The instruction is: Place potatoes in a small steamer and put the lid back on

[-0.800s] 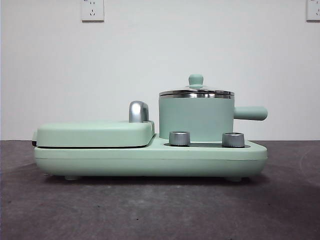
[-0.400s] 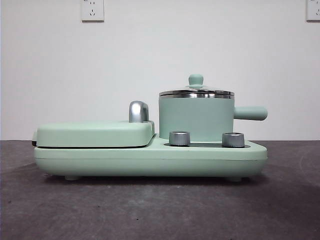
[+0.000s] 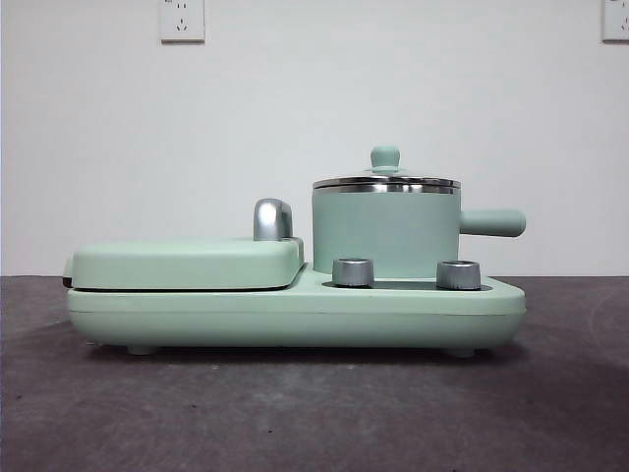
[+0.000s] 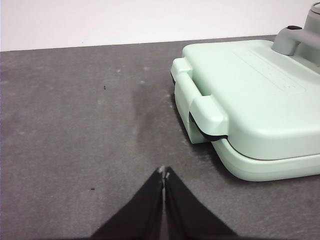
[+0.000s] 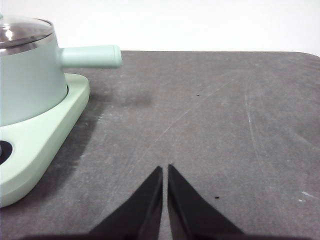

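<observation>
While both arms wait off the mint-green cooker base [image 3: 295, 313], the left gripper [image 4: 164, 173] and right gripper [image 5: 165, 168] are clenched on nothing above the dark grey table [image 3: 314, 413].

Small mint-green cylindrical steamer [image 3: 385, 234] sits at the base's right end, clear glass steel-rimmed lid [image 3: 385, 181] on. Flat griddle cover [image 3: 187, 262] with chrome handle [image 3: 272, 218] occupies the left; two chrome knobs [image 3: 353, 271] line the front edge. White wall [image 3: 314, 108], sockets [image 3: 182, 20]. Potato not visible.

Right gripper [image 5: 165, 170]: two black jaws closed tip to tip, holding nothing, above the dark grey scuffed table [image 5: 225, 115]. Small mint-green cylindrical steamer [image 5: 30, 85] stands on the pale green appliance base [image 5: 45, 135], stubby green side handle [image 5: 92, 56] projecting over the table. Clear glass lid with steel rim [image 5: 22, 31] sits on the steamer.
</observation>
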